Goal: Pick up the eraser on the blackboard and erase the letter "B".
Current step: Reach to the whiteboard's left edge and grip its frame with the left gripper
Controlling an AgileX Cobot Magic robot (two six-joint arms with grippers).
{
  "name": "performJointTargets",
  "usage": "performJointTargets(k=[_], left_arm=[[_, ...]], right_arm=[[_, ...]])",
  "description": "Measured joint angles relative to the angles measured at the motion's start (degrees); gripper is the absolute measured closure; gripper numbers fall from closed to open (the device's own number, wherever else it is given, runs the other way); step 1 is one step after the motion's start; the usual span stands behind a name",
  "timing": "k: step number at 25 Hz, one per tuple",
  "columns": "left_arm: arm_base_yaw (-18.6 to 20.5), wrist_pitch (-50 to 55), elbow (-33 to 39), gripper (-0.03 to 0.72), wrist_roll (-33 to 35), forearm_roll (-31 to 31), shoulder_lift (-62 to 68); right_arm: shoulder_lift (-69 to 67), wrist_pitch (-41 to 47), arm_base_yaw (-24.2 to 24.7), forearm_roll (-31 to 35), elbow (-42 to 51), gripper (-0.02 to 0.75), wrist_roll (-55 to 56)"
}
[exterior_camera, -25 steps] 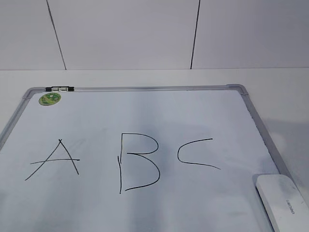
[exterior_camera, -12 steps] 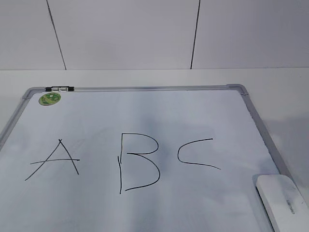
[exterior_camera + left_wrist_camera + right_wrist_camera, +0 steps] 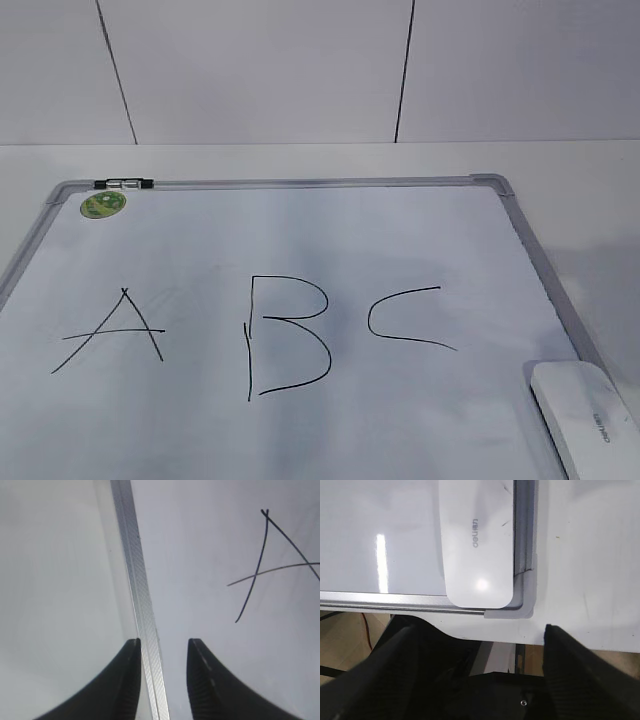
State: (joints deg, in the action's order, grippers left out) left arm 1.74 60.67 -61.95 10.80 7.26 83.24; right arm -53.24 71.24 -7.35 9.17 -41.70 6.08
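Nothing on the blackboard has shifted since earlier; the eraser lies lower right of frame, the letter "B" mid-board. Our right end effector gapes wide, empty, short of the eraser; left end effector part-open, empty. We should descend centred, straddling its narrow sides.

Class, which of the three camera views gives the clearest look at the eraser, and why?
The right wrist view: the eraser is seen from above in the upper middle of the frame, grey lettering readable, lying at the blackboard corner by the frame. The exterior view shows it small and cut off at the lower right edge. The left wrist view shows none of it.
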Motion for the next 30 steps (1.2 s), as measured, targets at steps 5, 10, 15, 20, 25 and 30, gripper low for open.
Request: performJointTargets(k=[5,10,15,20,25,30], left_arm=[[1.6,-2.3,-1.4,0.449,0.5,0.0,9.0],[3.3,-4.7,-1.6,0.449,1.6,0.0,14.3],[3.6,-7.6,-2.1,0.449,2.7,0.0,17.3],[3.6,-9.3,-2.1,0.449,3.4,0.0,19.6],[3.6,-11.3,-2.1,0.449,3.7,0.4,20.1],[3.6,-12.7,-2.1,0.449,3.9,0.5,20.1]], right_arm=[[0.0,0.0,0.0,0.0,0.0,0.153,-0.1],[0.0,-0.1,0.0,0.0,0.0,0.153,-0.1],[0.0,-0.1,0.0,-0.1,0.0,0.153,-0.1],[0.0,-0.1,0.0,-0.1,0.0,0.153,-0.1],[0.0,-0.1,0.0,-0.1,0.0,0.153,-0.1],[0.0,-0.1,0.0,-0.1,0.0,0.153,-0.1]])
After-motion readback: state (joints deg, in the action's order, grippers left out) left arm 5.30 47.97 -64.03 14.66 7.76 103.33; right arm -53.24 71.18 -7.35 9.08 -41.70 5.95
